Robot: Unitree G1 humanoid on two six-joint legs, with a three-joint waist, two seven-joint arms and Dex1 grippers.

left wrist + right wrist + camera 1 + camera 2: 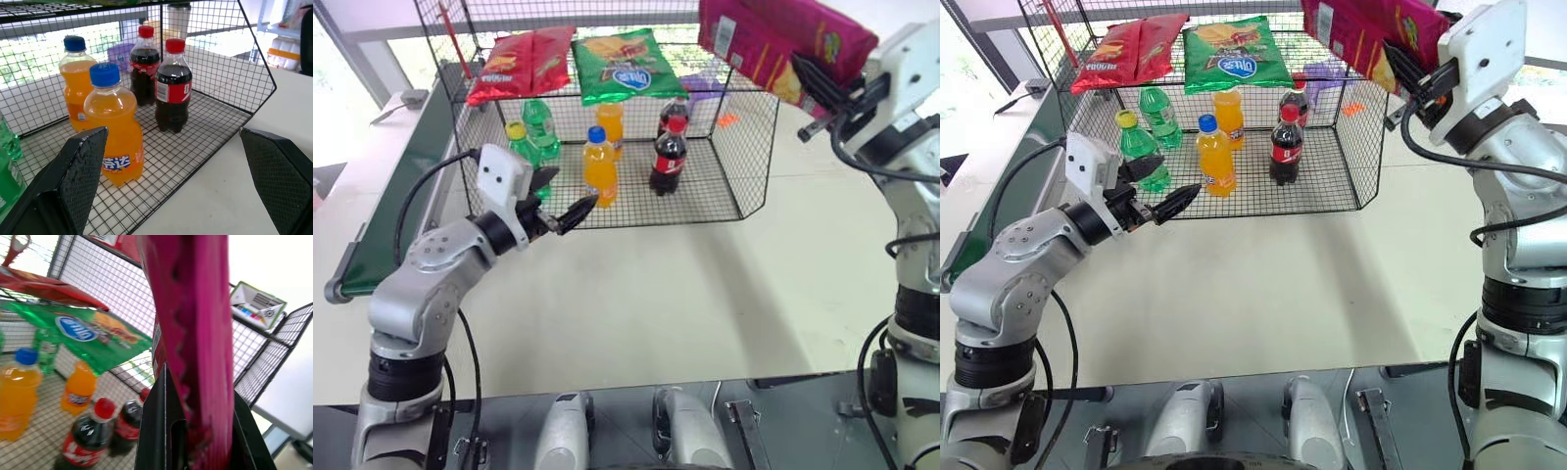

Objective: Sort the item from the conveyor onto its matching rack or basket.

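Right gripper (806, 70) clamps the magenta-pink chip bag (783, 39) above the wire-mesh rack (744, 127); left gripper (1160, 191) stands open and empty.

The bag hangs in the air over the rack's right-hand upper corner, pinched by its crimped edge between the right gripper's two closed black fingers; whether its lower edge touches the rack's upper shelf cannot be told. On that shelf lie a red chip bag (521, 61) and, beside it, a green chip bag (625, 64). On the rack's lower floor stand two green bottles (533, 132), two orange soda bottles (113, 129) and two cola bottles (172, 88). The left gripper is just outside the rack's front edge, jaws spread wide, pointing toward the nearer orange bottle. The dark-green conveyor (396, 211) runs along the rack's left side.
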